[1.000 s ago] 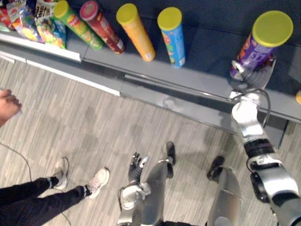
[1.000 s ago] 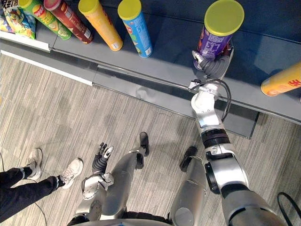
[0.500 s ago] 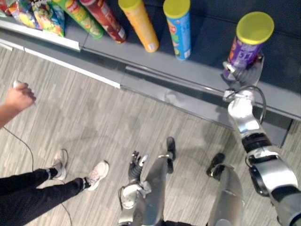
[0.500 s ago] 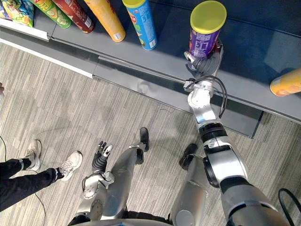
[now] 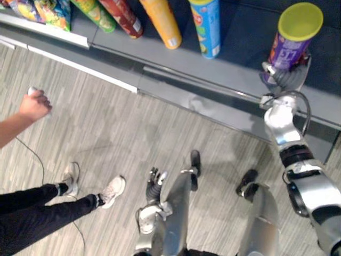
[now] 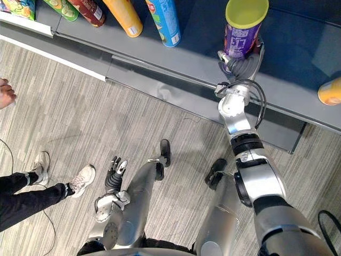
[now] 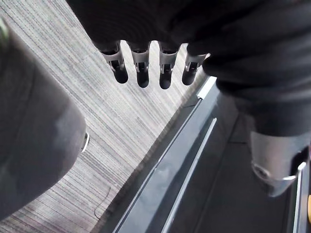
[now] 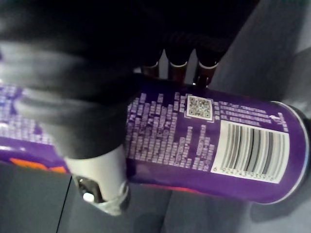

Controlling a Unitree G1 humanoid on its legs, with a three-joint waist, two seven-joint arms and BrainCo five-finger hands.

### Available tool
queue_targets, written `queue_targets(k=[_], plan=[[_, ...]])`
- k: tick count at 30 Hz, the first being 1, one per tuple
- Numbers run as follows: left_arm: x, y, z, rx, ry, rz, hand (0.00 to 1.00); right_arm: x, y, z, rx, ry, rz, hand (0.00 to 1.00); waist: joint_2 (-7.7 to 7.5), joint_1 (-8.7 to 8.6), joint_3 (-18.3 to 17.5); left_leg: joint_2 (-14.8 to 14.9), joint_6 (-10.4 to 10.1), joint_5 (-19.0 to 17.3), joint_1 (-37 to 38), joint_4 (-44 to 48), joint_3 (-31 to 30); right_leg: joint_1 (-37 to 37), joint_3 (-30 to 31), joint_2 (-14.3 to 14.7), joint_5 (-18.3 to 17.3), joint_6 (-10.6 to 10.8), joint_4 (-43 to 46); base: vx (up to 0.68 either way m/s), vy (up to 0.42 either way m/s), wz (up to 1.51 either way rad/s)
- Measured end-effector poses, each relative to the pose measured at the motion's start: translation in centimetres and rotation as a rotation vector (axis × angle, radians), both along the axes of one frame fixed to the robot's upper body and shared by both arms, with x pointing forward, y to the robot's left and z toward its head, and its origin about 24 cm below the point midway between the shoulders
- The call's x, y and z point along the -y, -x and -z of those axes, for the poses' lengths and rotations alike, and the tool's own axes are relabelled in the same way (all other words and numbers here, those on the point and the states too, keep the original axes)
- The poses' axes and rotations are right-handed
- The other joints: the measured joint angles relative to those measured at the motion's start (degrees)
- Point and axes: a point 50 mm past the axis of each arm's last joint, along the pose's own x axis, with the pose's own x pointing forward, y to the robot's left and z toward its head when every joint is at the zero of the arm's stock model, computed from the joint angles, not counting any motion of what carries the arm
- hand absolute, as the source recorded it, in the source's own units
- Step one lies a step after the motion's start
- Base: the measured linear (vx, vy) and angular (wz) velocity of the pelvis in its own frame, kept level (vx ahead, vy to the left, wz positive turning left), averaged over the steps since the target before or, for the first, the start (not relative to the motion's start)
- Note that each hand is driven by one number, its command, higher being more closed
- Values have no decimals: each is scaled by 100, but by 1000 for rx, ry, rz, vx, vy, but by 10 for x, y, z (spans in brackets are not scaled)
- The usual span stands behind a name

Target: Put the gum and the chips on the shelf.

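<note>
Fingers (image 8: 178,67) of the right hand (image 6: 241,65) were curled round the lower part of the purple chips can (image 6: 244,33), the thumb (image 8: 101,187) pressed against its opposite side, so the can sat clamped between them. That arm reached forward from the lower right, stretched nearly straight, with the wrist at the front lip of the dark grey shelf (image 6: 194,45) and the hand over the board. The can stood upright in the grip with its yellow lid (image 6: 246,10) on top. Whether its base touched the board I could not tell.

Along the shelf, well to the left, stood a blue can (image 6: 165,22), an orange can (image 6: 125,16), a red can (image 6: 90,12) and a green can (image 6: 65,7), and another orange can (image 6: 331,92) showed at the far right edge.

Down by the robot's side the left hand (image 6: 115,172) hung over the striped grey floor (image 5: 133,133), its fingers (image 7: 141,73) straight and loose, holding nothing.

At the far left a person's hand (image 5: 35,104) was closed on something small and pale (image 5: 32,90) — too small to identify.
</note>
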Motion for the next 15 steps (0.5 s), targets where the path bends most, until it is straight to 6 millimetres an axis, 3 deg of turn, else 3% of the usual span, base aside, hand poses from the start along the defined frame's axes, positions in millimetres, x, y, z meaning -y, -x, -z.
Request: queue_targets(k=[5,6,15], plan=[[2,-1,-1,8,8,5,0,2,2,-2,30,-6,21,100,25,68,-5,6,11,1,-75,18,-10,-78,0,2,0,-2,23,13,-55,0],[2,-1,-2,11,10,6,0,3,2,-4,39,-1,24,0,30,89,-8,15,9,0,-127,55,-18,-110,-6,5,0,-2,31,23,-54,1],[3,-3,-3,19,46,5,0,2,-1,5,-13,29,33,0,35,100,-6,43,3,-24,-182,112,-14,-140,-6,27,1,-2,25,30,-55,-1]])
